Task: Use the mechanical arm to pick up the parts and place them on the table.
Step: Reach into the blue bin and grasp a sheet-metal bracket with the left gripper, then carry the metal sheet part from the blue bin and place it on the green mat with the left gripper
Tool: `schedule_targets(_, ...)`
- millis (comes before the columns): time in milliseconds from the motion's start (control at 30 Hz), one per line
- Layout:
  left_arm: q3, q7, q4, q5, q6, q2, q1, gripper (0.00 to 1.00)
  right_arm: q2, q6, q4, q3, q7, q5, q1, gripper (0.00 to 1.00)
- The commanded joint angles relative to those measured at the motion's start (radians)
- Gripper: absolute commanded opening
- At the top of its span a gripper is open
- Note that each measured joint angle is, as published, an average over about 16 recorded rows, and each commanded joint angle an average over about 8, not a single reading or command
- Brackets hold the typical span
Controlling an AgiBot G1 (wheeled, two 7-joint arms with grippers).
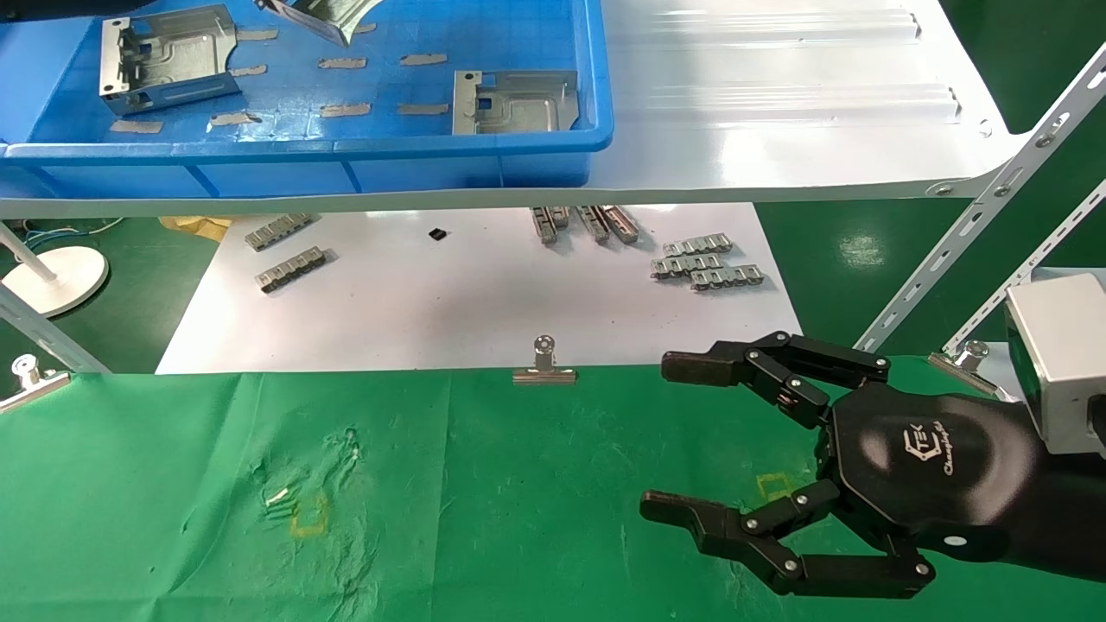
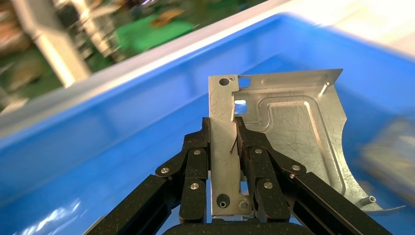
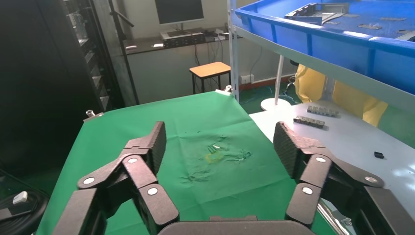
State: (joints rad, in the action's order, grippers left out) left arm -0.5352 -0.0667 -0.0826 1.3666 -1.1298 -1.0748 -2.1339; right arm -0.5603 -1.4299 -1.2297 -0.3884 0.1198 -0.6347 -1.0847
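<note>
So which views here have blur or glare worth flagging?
Left wrist view: the bin and background are smeared, while the part clamped in the left gripper stays sharp. Head view: strong glare on the white shelf; cloth evenly lit. Right wrist view: sharp, with the open right gripper over the cloth and dark surroundings beyond.

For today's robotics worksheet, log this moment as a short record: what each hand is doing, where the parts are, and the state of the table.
left hand: shut on a part, over the blue bin
right hand: open, holding nothing, above the table
parts in bin: two lying on its floor, a third held up at the back
parts on table: none
stage: first part gripped, not yet placed
</note>
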Motion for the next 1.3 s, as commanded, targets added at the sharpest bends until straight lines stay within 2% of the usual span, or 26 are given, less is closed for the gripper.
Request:
schedule_targets(33,0.018,0.035,-0.018,-0.027,-0.056,0.021,0.0,0.0,0.0,0.0,0.0,0.0,0.0,0.0,0.0,1.0)
schedule_targets(267,0.059,0.19,-0.07,-0.105,-0.354,0.1,0.046,0.0,0.0,0.0,0.0,0.0,0.0,0.0,0.0,1.0)
schedule_targets(433,0.058,0.315,-0.177,-0.169,-0.468,0.156,0.138,0.0,0.0,0.0,0.0,0.0,0.0,0.0,0.0,1.0)
schedule_targets(700,-0.028,0.424,-0.545,-0.369,-0.475,0.335,0.38,0.0,0.0,0.0,0.0,0.0,0.0,0.0,0.0,1.0)
schedule_targets(833,-0.102,0.5,-0.66,-0.422,-0.468,0.414,0.487,0.0,0.0,0.0,0.0,0.0,0.0,0.0,0.0,1.0)
schedule_targets(1033,-0.214,0.655,-0.651,-0.38,-0.452,0.444,0.571,0.0,0.0,0.0,0.0,0.0,0.0,0.0,0.0,1.0)
schedule_targets(1300,-0.291,0.831,-0.48,-0.281,-0.44,0.392,0.562,0.0,0.0,0.0,0.0,0.0,0.0,0.0,0.0,1.0)
